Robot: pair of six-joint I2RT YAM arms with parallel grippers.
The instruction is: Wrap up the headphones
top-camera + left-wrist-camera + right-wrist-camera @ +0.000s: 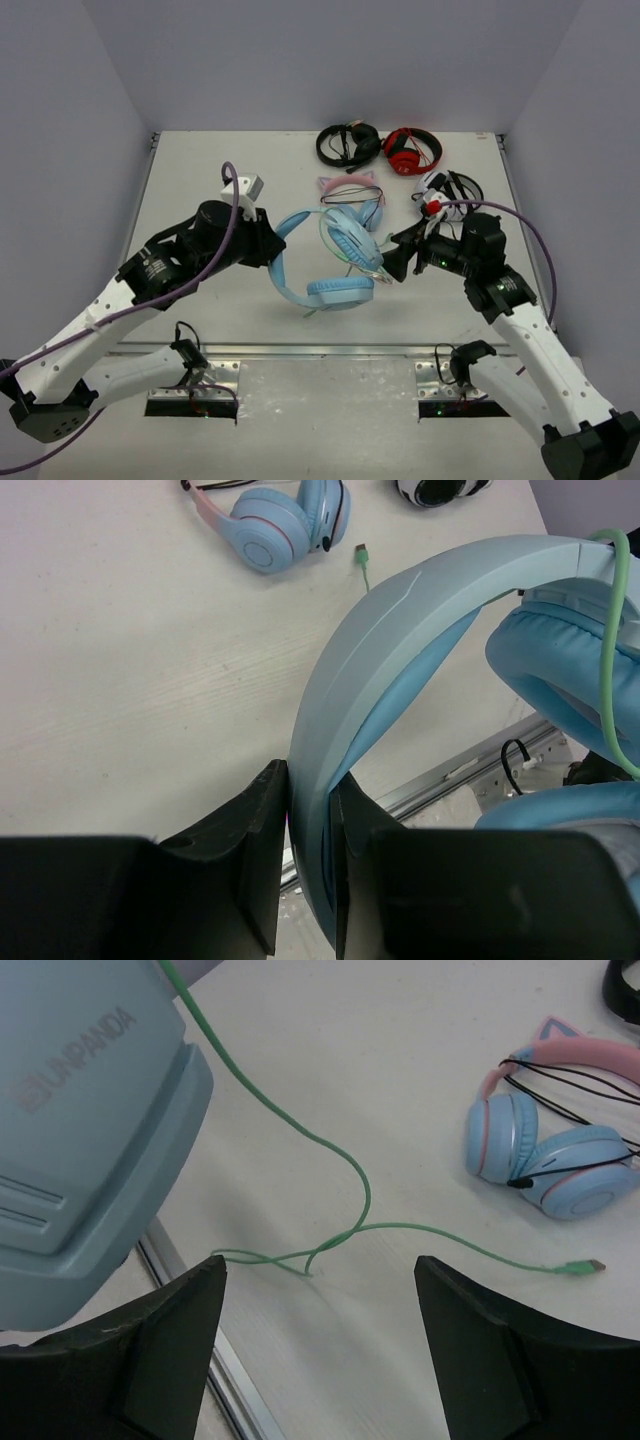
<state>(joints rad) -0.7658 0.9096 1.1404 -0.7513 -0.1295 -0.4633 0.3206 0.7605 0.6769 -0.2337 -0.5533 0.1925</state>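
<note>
Left wrist: left hand (308,810) clamps headphones (400,610) above the table (150,680).

pale lavender walls (330,60) enclose a whitish wood-grain table (190,170) under even light.

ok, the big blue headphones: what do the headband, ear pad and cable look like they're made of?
Headband: hard plastic, probably; smooth matte pale-blue shell with a fine scratch.
Ear pad: looks like faux leather over foam; soft sheen, puffy folds.
Cable: thin rubbery-coated wire, pale green, lying in loose curves.
</note>
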